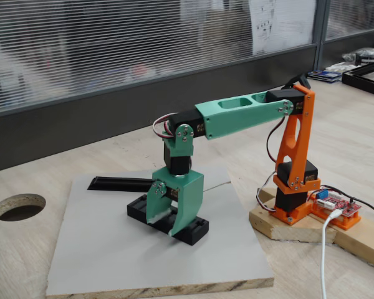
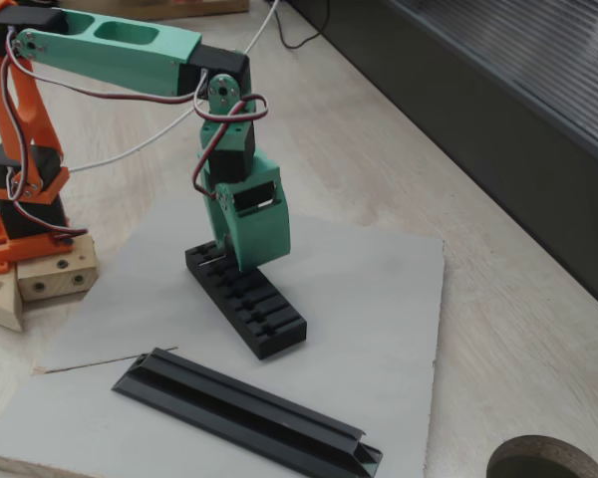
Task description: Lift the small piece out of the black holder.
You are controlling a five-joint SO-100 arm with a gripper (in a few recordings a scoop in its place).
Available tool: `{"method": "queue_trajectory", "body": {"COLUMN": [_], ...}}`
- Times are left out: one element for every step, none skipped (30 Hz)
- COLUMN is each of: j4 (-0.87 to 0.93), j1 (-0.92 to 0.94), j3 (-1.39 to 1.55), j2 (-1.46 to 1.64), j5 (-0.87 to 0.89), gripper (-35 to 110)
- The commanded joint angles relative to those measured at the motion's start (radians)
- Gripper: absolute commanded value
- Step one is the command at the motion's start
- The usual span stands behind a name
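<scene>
The gripper was down on the holder, its fingers at the slots near one end. It stood part open, but I couldn't tell whether it had the piece, which I couldn't make out. Nothing looked lifted yet.

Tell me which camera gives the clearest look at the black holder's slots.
The fixed view from above the long rail: the black holder shows its slotted top there, with the gripper over its far end. The side-on fixed view shows the holder mostly behind the gripper.
</scene>
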Motion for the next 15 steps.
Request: {"method": "queue_trajectory", "body": {"j4": [0.005, 0.005, 0.002, -0.003, -0.003, -0.003, -0.003, -0.005, -0.005, -0.005, -0.005, -0.003, -0.003, -0.005, -0.005], "j1": [-0.018, -0.018, -0.018, -0.018, -0.018, -0.018, -0.018, -0.018, -0.018, -0.018, -0.018, -0.018, -0.018, -0.018, -0.018], "j3": [-0.011, -0.011, -0.011, -0.011, -0.011, -0.011, -0.011, -0.011, -0.011, -0.011, -0.009, -0.009, -0.009, -0.009, -0.009], "j2": [0.052, 0.052, 0.052, 0.052, 0.052, 0.052, 0.052, 0.052, 0.051, 0.051, 0.051, 0.051, 0.051, 0.049, 0.048], "j5": [0.0, 0.0, 0.0, 0.0, 0.0, 0.0, 0.0, 0.0, 0.0, 0.0, 0.0, 0.0, 0.0, 0.0, 0.0], "gripper": [42, 42, 42, 42, 42, 42, 42, 42, 41, 41, 41, 41, 41, 41, 41]}}
